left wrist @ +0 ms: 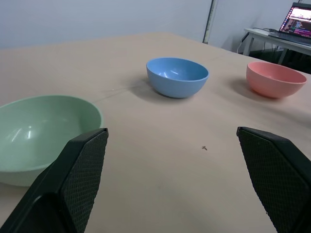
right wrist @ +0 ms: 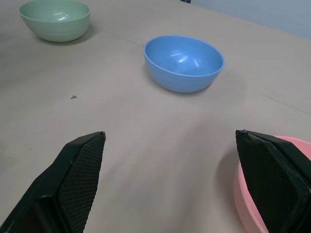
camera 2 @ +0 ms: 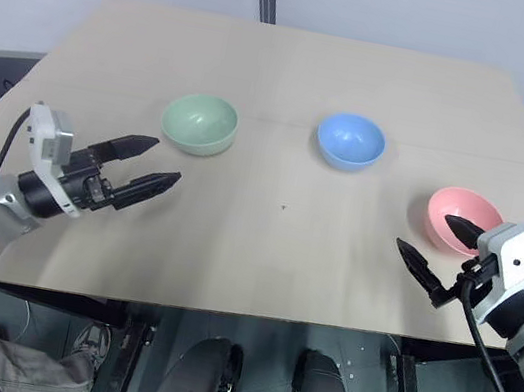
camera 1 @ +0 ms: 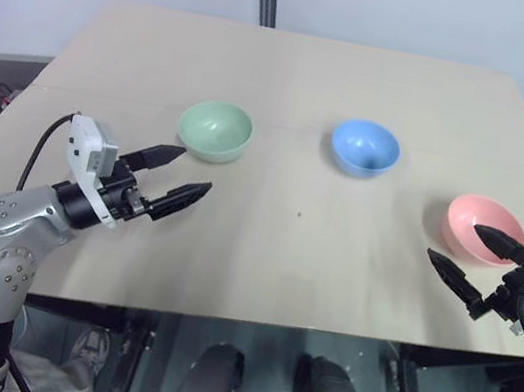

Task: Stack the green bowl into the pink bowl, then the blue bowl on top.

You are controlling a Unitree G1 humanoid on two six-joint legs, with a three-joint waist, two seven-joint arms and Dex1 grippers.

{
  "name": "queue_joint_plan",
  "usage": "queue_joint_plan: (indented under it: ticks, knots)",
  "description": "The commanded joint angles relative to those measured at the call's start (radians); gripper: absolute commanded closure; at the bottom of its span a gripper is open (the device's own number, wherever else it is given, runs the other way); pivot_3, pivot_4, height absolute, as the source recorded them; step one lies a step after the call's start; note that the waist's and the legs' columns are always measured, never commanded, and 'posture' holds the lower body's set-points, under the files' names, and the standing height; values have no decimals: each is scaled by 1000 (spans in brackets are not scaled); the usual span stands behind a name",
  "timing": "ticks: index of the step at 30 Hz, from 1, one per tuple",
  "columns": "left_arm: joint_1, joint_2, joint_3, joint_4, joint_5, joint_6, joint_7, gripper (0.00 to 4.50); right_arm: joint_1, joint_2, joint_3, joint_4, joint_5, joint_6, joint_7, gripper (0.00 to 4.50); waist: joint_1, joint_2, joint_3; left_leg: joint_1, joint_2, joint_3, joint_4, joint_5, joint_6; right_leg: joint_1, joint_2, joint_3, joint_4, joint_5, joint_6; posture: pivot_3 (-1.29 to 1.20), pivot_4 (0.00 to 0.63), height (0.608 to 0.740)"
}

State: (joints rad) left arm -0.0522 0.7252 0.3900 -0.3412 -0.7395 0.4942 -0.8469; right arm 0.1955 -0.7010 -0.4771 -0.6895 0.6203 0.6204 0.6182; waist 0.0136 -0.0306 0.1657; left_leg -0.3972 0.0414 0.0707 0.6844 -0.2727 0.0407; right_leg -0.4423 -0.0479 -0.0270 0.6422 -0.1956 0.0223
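On the tan table (camera 1: 261,257), we list three bowls, all upright, empty, and well apart from one another:

- Green bowl (camera 1: 215,130): toward our left, nearest the left gripper.
- Blue bowl (camera 1: 365,147): near the middle, between the other two.
- Pink bowl (camera 1: 481,229): toward our right edge, just beside the right gripper.

Step in hand, as we judge it: nothing is stacked yet, and the right gripper goes to the pink bowl first. To stack the green bowl well after that, we would bring the left gripper over the near rim of the green bowl, set one finger inside the wall and one outside, and pinch the rim rather than trying to span the whole bowl. We would lift it clear of the table before carrying it across, pass it in front of or above the blue bowl so as not to knock it, and lower it level and centred into the pink bowl. The right gripper should draw back from the pink bowl, or steady it, so the bowl does not slide.

Jaws:

- Left gripper (camera 1: 172,178): fingers spread wide, pointing toward the green bowl, holding nothing, touching nothing.
- Right gripper (camera 2: 444,245): fingers likewise spread wide, empty; one fingertip sits in front of the pink bowl's rim, and we cannot tell whether it touches.
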Motion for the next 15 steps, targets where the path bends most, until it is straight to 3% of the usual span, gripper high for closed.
queue_joint_plan:
  ticks: [1,8,15]
  knots:
    - [-17,-4,8,-19,-20,-7,-1,20,-13,-27,19,9,-72,-10,-43,0,0,0,0,0,0,0,0,0,0,0,0,0,0,0,0,0,150,740]
    - [-43,-23,-24,-28,-42,-33,-68,20,-147,-84,189,155,-268,31,-145,0,-1,0,0,0,0,1,0,0,0,-1,0,1,0,0,0,0,150,740]
    - [-55,-14,-50,-38,-45,-60,-150,20,-264,-79,296,288,-336,51,-137,0,-1,0,0,-1,-1,1,0,0,0,-1,1,1,0,0,0,0,150,740]
